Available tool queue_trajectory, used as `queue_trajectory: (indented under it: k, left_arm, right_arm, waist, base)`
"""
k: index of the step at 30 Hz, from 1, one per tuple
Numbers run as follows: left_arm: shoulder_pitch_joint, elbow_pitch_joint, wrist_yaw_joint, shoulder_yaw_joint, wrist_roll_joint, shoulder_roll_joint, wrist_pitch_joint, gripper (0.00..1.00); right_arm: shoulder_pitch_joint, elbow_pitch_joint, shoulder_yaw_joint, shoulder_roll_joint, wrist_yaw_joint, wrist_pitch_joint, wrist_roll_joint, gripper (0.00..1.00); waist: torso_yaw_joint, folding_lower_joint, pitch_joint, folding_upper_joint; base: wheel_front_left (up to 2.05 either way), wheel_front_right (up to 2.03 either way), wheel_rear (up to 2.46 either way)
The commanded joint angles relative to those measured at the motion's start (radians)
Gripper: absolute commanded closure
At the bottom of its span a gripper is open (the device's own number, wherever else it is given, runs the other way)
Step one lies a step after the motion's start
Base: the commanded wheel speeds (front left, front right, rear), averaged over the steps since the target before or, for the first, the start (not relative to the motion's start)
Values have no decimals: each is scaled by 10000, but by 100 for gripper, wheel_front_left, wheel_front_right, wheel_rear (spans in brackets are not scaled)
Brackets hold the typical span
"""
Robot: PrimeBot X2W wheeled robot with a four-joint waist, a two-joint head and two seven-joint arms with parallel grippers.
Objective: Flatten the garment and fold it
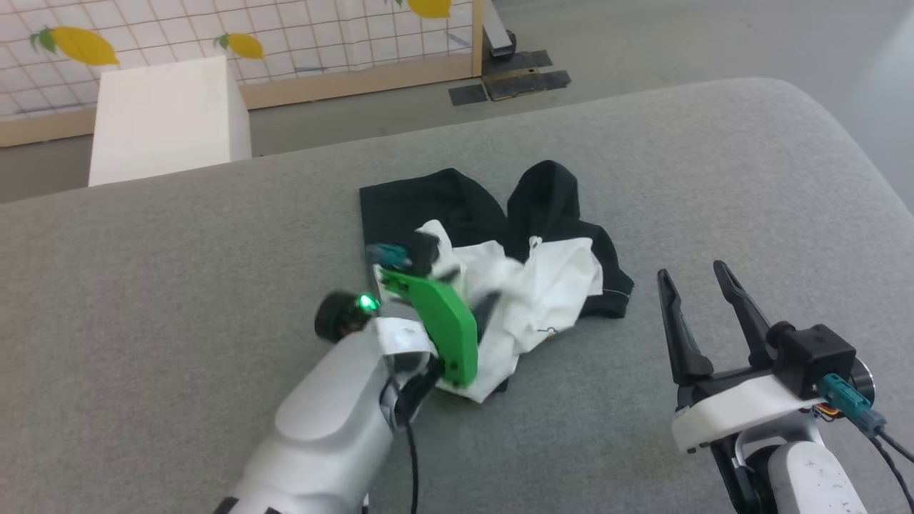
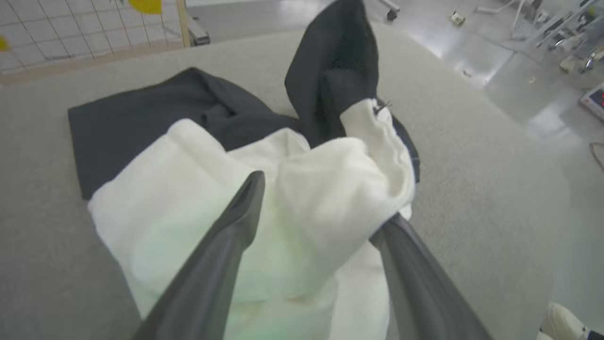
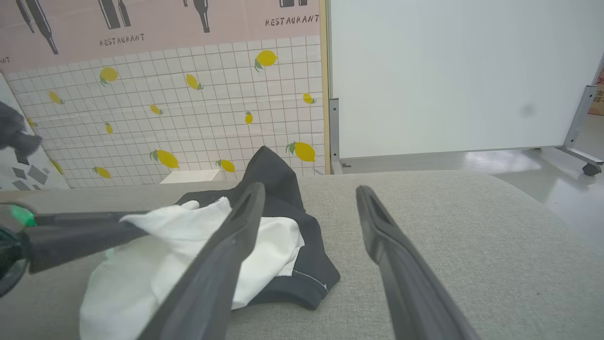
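**Head view: shirt in a heap, both pairs of fingers apart**

You can see the garment [image 1: 550, 275] lying in a crumpled heap near the middle of the grey worktop [image 1: 714, 178]. It is not flat and not folded. The white part is bunched up on the near side. The black parts lie on the far side. One black part [image 1: 414, 207] lies flat on your robot's left. The other black part [image 1: 546, 189] sticks up in a rounded hump.

Your left gripper [image 2: 321, 208] is up in the air at the white cloth. In the left wrist view its fingers [image 2: 222, 255] are wide apart. A fat roll of white cloth sits between them and covers the tip of one finger. They are not pinching it.

Your right gripper [image 1: 692, 275] is off to the right of the garment, near it but not touching. Its fingers [image 1: 682, 328] are apart with nothing between them, and they point away from the robot.

Past the far edge of the worktop, a white box [image 1: 168, 118] stands on the floor. Behind it is a squared wall with yellow lemons [image 1: 86, 44].
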Motion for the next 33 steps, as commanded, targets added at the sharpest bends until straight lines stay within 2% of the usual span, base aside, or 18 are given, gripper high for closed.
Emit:
queue_trajectory:
  k: [1, 5, 7, 13, 17, 22, 26, 27, 33]
  left_arm:
    - [-140, -322, 146, 237, 151, 55, -791, 0]
    - [-31, -1347, 612, 923, 542, 460, -3242, 0]
    - [152, -1822, 908, 1238, 775, 736, -3885, 0]
    - [1330, -3481, 1389, 2498, 1286, 1515, -4212, 0]
    - [2688, -4660, 1468, 3687, 1729, 1788, -4218, 0]
    - [4103, -5252, 1345, 4503, 2262, 1831, -4219, 0]
    - [4887, -5466, 1222, 4957, 2656, 1658, -4220, 0]
    - [5299, -5647, 1105, 5303, 2876, 1380, -4220, 0]
    - [5721, -5905, 849, 5679, 3341, 839, -4221, 0]
  right_arm:
    - [19, -35, -31, 1, -15, -23, 53, 0]
    - [65, -124, -176, 1, -15, 13, -7, 0]
    - [90, -182, -268, 1, -15, 41, -32, 0]
    - [171, -324, -357, 1, -15, 152, -96, 0]
    - [265, -402, -394, 1, -15, 217, -118, 0]
    - [416, -468, -428, 1, -15, 301, -167, 0]
    - [525, -541, -451, 1, -15, 396, -218, 0]
    - [577, -593, -497, 1, -15, 450, -255, 0]
    - [459, -650, -374, 1, -15, 624, -442, 0]
  waist:
    - [221, 1, -80, 78]
    - [581, 1, -195, 78]
    - [752, 1, -240, 78]
    - [1139, 1, -370, 78]
    - [1277, 1, -475, 78]
    - [1442, 1, -548, 78]
    - [1595, 1, -529, 78]
    - [1738, 1, -473, 78]
    - [1958, 1, -369, 78]
  base:
    - [0, 0, 0]
    - [0, 0, 0]
    - [0, 0, 0]
    - [0, 0, 0]
    - [0, 0, 0]
    - [0, 0, 0]
    - [0, 0, 0]
    - [0, 0, 0]
    - [0, 0, 0]
